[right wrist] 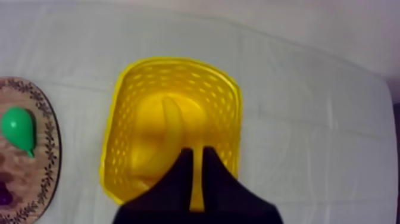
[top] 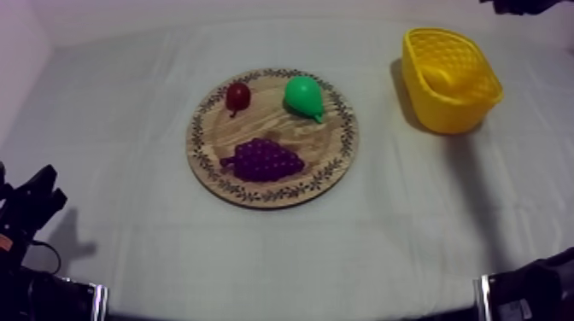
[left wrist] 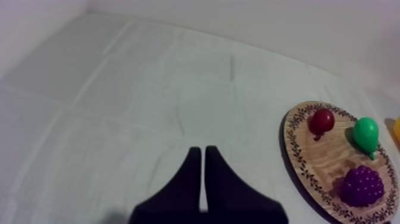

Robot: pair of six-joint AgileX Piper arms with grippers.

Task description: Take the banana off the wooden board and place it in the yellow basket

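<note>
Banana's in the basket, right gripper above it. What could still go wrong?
The right gripper, fingers shut, hangs over the yellow basket holding the banana; a low retreat might clip its rim and shove or tip it. A path over the wooden board could knock the pear, the fruit nearest the basket.

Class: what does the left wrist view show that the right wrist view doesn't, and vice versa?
Left wrist, not right: the small red fruit and my shut left gripper. Right wrist, not left: the yellow toy banana lying in the yellow perforated basket, my shut right gripper over it. Both: the round wooden board and the green toy pear.
</note>
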